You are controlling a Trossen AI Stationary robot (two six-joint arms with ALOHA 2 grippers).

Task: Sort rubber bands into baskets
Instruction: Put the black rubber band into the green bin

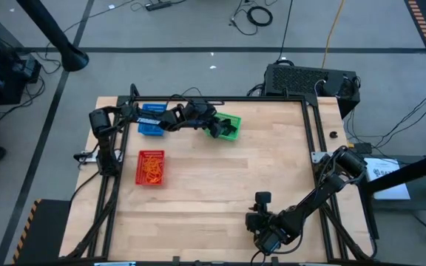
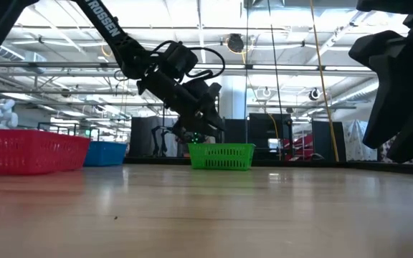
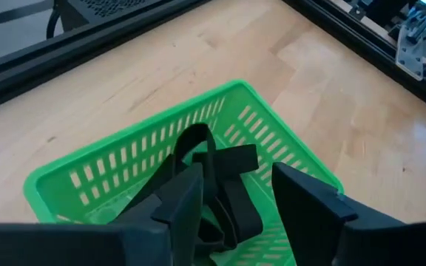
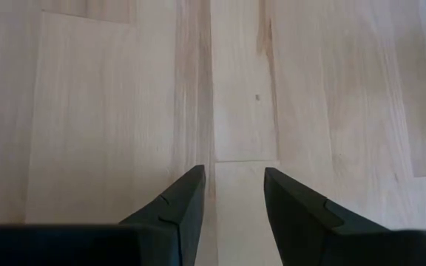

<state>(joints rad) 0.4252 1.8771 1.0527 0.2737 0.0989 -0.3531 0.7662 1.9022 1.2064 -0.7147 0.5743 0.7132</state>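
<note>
1. High view: the left gripper (image 1: 214, 125) hung over the green basket (image 1: 231, 127); the blue basket (image 1: 151, 119) and the red basket (image 1: 151, 167), holding orange bands (image 1: 151, 168), sat nearby. The right gripper (image 1: 266, 240) waited at the near edge of the table (image 1: 228, 185).
2. Low view: the left gripper (image 2: 196, 132) hovered just above the green basket (image 2: 221, 156).
3. Left wrist view: fingers (image 3: 180, 207) apart, black bands (image 3: 224, 185) lying in the basket below.
4. Right wrist view: fingers (image 4: 183, 199) apart over bare wood.

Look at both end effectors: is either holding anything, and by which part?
Nothing is held. The left end effector hangs open over the green basket, black rubber bands lying loose inside. The right end effector is open over bare table.
</note>
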